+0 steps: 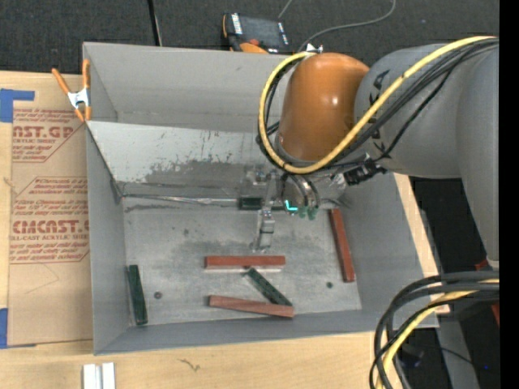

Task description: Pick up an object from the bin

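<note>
near the middle of the bin (162, 79), your gripper (264, 238) hangs just by a red-brown stick (244, 261) lying flat, and you cannot tell whether it is spread wide or drawn narrow.

The grey arm (454, 112) wears a glossy orange cover (320, 104), looped yellow-and-black cables (264, 112) and seemingly a metal claw (265, 235).
</note>
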Robot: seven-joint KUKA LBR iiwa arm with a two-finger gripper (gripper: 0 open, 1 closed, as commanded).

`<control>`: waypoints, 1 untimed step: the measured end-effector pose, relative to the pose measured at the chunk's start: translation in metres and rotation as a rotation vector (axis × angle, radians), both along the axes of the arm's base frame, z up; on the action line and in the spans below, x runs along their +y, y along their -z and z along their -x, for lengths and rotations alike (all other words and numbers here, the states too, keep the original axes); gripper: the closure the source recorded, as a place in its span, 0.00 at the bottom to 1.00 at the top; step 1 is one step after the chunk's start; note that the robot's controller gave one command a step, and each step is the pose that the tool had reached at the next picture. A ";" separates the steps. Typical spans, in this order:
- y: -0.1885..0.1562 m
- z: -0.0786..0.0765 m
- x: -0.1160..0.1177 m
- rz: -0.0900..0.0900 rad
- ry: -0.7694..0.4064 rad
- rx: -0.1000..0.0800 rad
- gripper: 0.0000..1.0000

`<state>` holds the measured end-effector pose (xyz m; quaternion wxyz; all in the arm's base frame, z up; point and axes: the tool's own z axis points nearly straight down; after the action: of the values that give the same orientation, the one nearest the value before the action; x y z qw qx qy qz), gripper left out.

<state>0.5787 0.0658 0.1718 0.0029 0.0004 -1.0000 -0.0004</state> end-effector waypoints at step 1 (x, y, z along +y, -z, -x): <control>0.105 0.048 -0.007 -0.001 -0.254 0.000 0.00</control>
<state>0.5307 0.0593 0.0666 0.0027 0.1269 -0.9919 -0.0003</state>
